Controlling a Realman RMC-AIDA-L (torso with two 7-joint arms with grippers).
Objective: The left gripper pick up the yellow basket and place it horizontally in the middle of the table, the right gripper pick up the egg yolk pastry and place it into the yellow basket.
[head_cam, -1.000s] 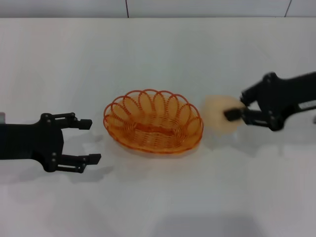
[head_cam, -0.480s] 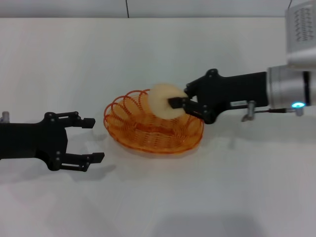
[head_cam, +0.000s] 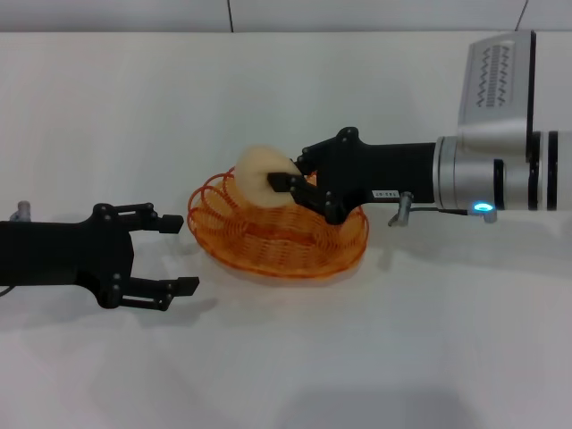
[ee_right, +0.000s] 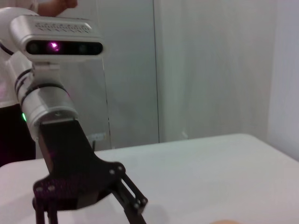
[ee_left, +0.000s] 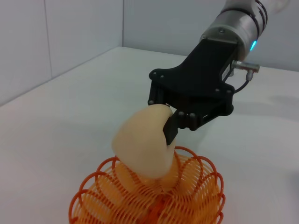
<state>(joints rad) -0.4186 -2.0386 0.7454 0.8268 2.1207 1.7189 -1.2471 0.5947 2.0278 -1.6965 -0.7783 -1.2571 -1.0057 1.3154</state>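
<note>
- The egg yolk pastry, a smooth pale dome, hangs tilted over the far left rim of the orange basket.
- The right gripper pinches the pastry.
- The looped wire basket sits mid-table; pastry and rim contact is unclear.
- The left gripper is spread wide, just left of the basket.

No readable text anywhere. Small white label on the right arm, over the table's middle; its print too fine to read.
</note>
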